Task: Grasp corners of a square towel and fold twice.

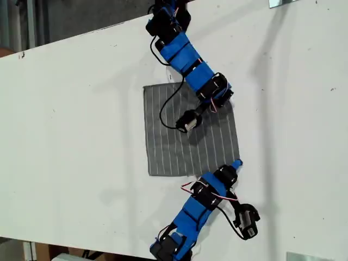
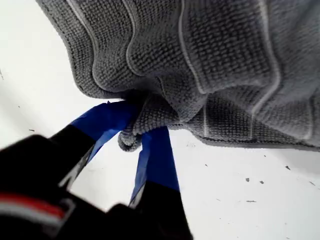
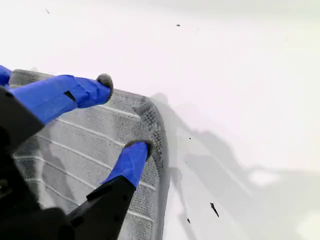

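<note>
Counter: white counter [image 1: 70, 136], bare around the cloth.
Towel: grey striped towel [image 1: 174, 147] lies flat, unfolded, mid-counter.
First end effector [image 2: 142, 134]: clenched on a bunched corner [image 2: 131, 141].
Second end effector [image 3: 122, 117]: released, straddling the other corner [image 3: 150, 117]; should close before both lift together.
Obstacles: dangling cable [image 1: 168, 109] crosses the towel.

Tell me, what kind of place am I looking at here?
Probably a robotics lab or workshop bench. A plain white table holds only a grey striped towel, with two small blue robot arms reaching over it: my first gripper pinches a towel corner, my second gripper hovers open.
</note>
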### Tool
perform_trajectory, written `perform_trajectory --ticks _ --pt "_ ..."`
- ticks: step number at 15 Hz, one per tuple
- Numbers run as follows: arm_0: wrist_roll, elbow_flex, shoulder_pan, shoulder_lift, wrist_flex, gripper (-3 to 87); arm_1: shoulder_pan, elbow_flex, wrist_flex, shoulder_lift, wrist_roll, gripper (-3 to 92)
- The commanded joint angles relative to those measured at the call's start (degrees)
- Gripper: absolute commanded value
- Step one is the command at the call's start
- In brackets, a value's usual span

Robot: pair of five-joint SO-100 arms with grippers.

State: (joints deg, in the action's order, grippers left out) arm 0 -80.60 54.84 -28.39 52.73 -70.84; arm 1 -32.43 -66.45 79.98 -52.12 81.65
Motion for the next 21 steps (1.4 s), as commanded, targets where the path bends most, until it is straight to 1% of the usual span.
perform_trajectory --ticks 1,4,7,9,11,12,14,15,17,18,19,21 --pt "0.0 -1.6 0.6 -1.4 1.4 22.6 -0.5 1.2 -0.7 0.4 0.3 -0.1" --pt "-3.0 -1.4 1.5 -4.9 -0.2 23.6 -1.4 1.7 -0.3 0.3 0.9 -0.1" --pt "-3.7 -1.1 2.1 -4.9 -2.5 24.0 -1.5 1.7 -0.5 0.3 1.1 -0.1" --pt "-3.2 0.1 3.8 -8.4 -1.3 23.1 -1.7 2.2 -0.5 0.3 1.1 -0.1" --pt "-6.4 -0.4 4.7 -13.4 -0.2 2.1 -2.2 2.6 0.1 0.1 1.6 -0.1" --pt "-7.9 -0.4 4.5 -13.7 -0.2 0.1 -2.5 2.6 0.5 -0.1 2.2 -0.1" --pt "-9.8 -0.6 3.8 -13.2 -1.2 0.1 -3.0 2.6 0.8 -0.6 3.1 -0.1" --pt "-11.5 -1.0 3.3 -12.1 -3.0 0.1 -3.3 2.8 1.1 -1.2 3.7 -0.1" --pt "-15.6 -1.1 2.8 -7.4 -9.2 0.1 -4.0 3.1 2.7 -3.8 6.0 -0.1" --pt "-16.0 -1.6 2.0 -5.1 -12.5 0.1 -4.3 3.1 4.0 -5.3 7.5 -0.1" --pt "-17.6 -1.8 0.2 -2.8 -15.6 0.1 -4.6 3.5 5.6 -6.4 8.7 -0.1" --pt "-21.0 -2.5 -3.0 1.5 -19.3 0.1 -4.7 4.4 6.9 -8.6 9.0 -0.1"
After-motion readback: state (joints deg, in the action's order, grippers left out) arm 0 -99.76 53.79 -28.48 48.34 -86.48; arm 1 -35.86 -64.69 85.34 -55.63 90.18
